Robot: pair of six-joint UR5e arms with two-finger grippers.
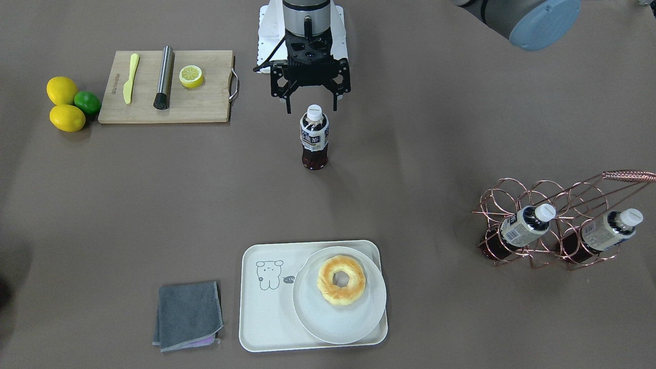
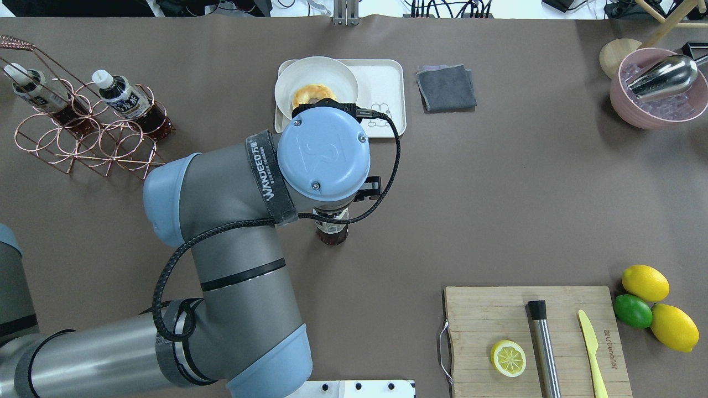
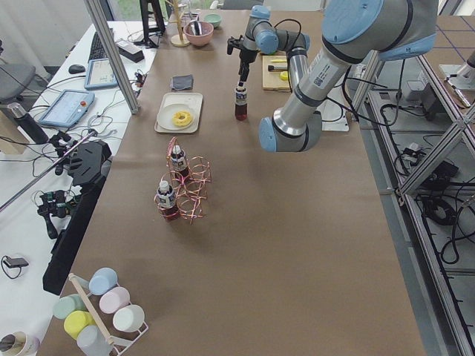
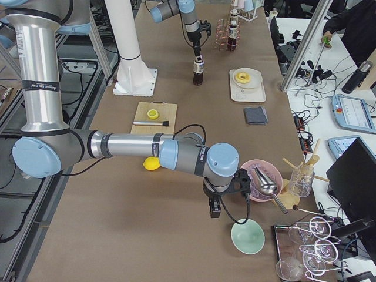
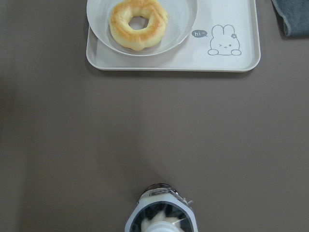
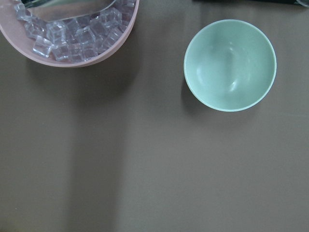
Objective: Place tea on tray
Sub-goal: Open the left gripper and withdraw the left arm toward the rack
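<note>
Release step | my left gripper (image 1: 312, 110) spread wide above tea (image 1: 313, 141), well apart from tray (image 1: 266, 318) | next, likely: move away.

The tea (image 1: 313, 138) is dark red-brown, with a white cap and a label in white and dark blue. The tray (image 1: 266, 318) is cream-white with a thin grey line drawing, the plate (image 1: 333, 327) is white, and the ring pastry (image 1: 341, 280) is golden-yellow. The cloth (image 1: 188, 315) is grey.
</note>
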